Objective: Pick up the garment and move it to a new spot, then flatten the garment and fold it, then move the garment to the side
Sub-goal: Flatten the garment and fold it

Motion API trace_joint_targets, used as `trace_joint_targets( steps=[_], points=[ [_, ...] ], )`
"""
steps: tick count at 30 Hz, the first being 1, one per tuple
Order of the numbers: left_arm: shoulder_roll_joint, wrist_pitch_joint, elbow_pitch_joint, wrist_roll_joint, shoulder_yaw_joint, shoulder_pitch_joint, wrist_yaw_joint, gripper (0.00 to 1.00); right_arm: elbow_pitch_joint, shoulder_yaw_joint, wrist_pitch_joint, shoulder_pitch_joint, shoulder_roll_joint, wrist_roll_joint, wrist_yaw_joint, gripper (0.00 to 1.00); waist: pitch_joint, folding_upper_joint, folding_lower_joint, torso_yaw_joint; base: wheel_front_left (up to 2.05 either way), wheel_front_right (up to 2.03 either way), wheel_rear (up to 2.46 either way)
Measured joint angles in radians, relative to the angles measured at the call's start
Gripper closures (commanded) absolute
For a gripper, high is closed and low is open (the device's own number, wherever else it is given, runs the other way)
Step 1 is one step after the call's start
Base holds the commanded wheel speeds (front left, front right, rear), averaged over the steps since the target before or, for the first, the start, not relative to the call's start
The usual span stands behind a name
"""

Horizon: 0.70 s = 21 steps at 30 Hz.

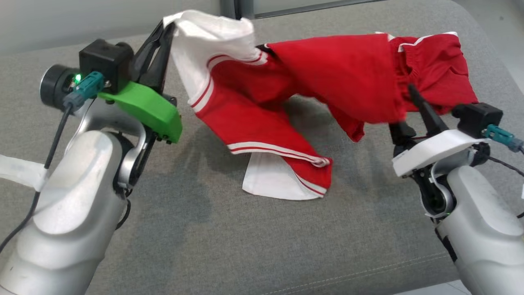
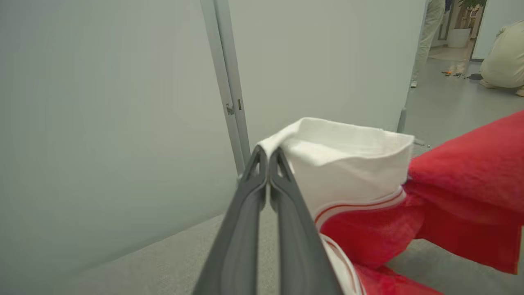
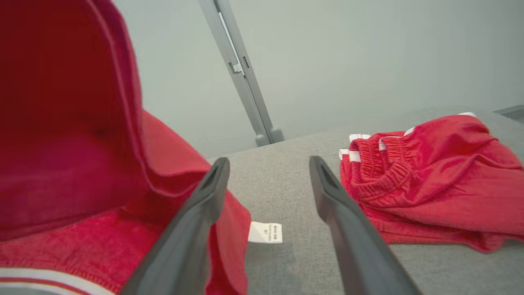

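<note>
**Left claw pinches the garment's white edge; right claw gapes beside it**

Nearest the head camera, the pale left forearm [image 1: 77, 192] rises from the lower left corner. It carries the left claw [image 1: 168, 26] up to the top left. That claw's two dark fingers are pressed together on a white edge of the garment [image 1: 245, 110], a red piece with white panels and striped trim.

From that pinch the cloth hangs and stretches rightward across the view. Its lowest white-and-red corner rests on the grey padded surface [image 1: 204, 237].

In the left wrist view, the left claw [image 2: 268, 153] grips the white fold at its very tips. The garment [image 2: 348, 172] spills away to the right of the fingers.

The right claw [image 1: 405, 110] stands wide, holding nothing, at the garment's right end. In the right wrist view, the right claw [image 3: 268, 164] has red cloth of the garment [image 3: 82, 143] against its left finger. Its right finger is bare.

Between the fingers lie the surface [image 3: 278, 184] and a white label [image 3: 265, 232] at the fabric's edge.

Red shorts [image 3: 430, 176] with an elastic waistband lie bunched just right of that claw.
</note>
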Motion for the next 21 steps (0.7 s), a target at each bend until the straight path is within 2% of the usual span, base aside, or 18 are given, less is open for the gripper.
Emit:
trace_joint_targets(
  steps=[4, 7, 11, 17, 21],
  points=[
    [0.034, 0.017, 0.057, -0.025, 0.034, 0.018, 0.002, 1.00, -0.001, -0.037, 0.000, 0.002, -0.044, 0.002, -0.007, 0.00, 0.026, 0.0000, 0.0000, -0.010, 0.00, 0.00, 0.00],
    [0.050, 0.025, 0.071, -0.025, 0.033, 0.018, 0.002, 1.00, -0.013, -0.033, -0.001, 0.003, -0.042, 0.003, -0.007, 0.00, 0.036, 0.0000, 0.0000, -0.014, 0.00, 0.00, 0.00],
    [0.035, 0.024, 0.071, -0.035, 0.027, 0.018, -0.003, 1.00, -0.029, 0.007, -0.003, 0.004, -0.024, 0.007, -0.006, 0.00, 0.038, 0.0000, 0.0000, -0.014, 0.00, 0.00, 0.00],
    [0.003, -0.014, 0.065, -0.086, 0.042, 0.031, -0.009, 1.00, -0.011, 0.105, 0.048, 0.021, -0.026, -0.009, -0.002, 0.00, 0.044, 0.0000, 0.0000, 0.001, 0.00, 0.00, 0.00],
    [-0.016, -0.048, 0.060, -0.097, 0.050, 0.084, -0.008, 1.00, 0.024, 0.124, 0.083, 0.024, -0.018, 0.001, 0.003, 0.00, 0.054, 0.0000, 0.0000, 0.021, 0.00, 0.00, 0.00]
  ],
)
